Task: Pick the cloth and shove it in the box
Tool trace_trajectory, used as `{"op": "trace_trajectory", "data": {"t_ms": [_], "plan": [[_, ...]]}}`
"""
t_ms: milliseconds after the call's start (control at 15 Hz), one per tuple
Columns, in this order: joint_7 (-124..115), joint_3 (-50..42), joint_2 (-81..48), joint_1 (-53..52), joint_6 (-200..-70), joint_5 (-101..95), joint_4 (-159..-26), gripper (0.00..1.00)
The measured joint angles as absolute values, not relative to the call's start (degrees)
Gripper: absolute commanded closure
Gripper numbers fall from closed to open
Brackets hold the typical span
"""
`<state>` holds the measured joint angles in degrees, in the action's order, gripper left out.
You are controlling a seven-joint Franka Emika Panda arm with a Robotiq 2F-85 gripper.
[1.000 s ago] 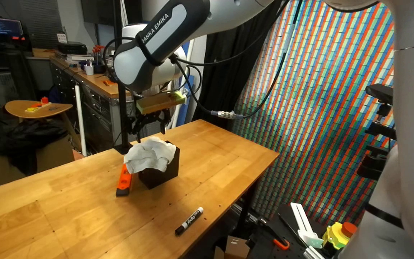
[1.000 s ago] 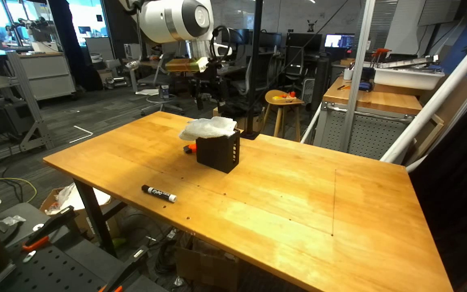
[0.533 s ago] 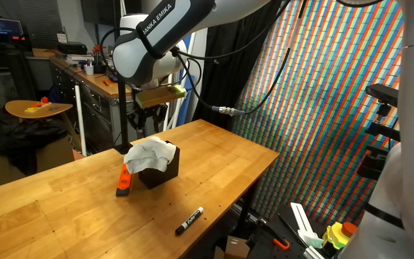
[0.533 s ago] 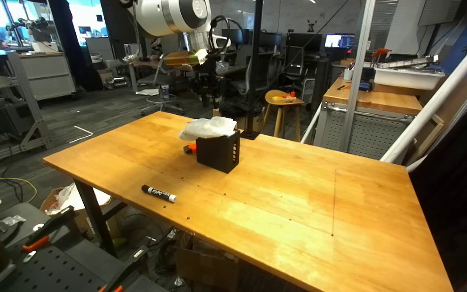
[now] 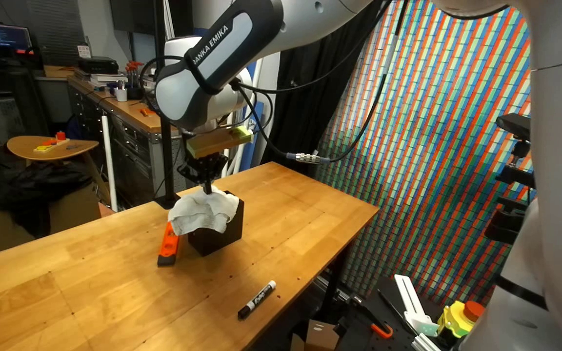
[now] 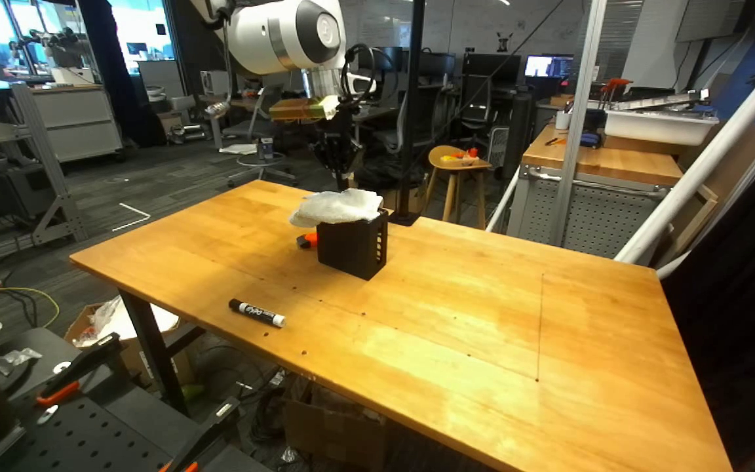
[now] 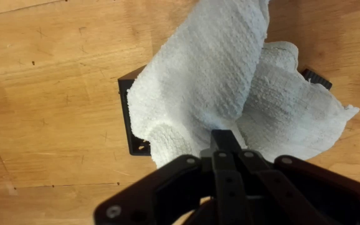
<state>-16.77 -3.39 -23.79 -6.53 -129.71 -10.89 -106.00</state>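
In an exterior view, an Expo marker (image 5: 257, 300) lies lower centre. Beyond, left of centre, a creased white towel (image 5: 202, 213) drapes over a black box (image 5: 222, 239). The Robotiq gripper (image 5: 208, 189) points down at the towel, fingers together, touch unclear.

Robot arm (image 5: 242, 36) reads "ANKA EMIKA", start hidden under black strap (image 5: 202, 75). Marker (image 5: 257, 300) on tabletop (image 5: 130, 292) reads "EXPO". Text on background monitor (image 5: 3, 36) too small.

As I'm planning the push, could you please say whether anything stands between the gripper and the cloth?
Nothing visible stands between the shut gripper and the cloth, which lies draped over the black box.
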Motion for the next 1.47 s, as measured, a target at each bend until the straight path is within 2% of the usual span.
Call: {"op": "trace_trajectory", "data": {"t_ms": [1067, 1467], "plan": [[-14.08, -0.80, -36.03, -5.87, -129.80, -4.69, -105.08, 1.00], [-10.11, 0.38, -35.75, -3.39, -129.73, 0.77, -105.40, 1.00]]}}
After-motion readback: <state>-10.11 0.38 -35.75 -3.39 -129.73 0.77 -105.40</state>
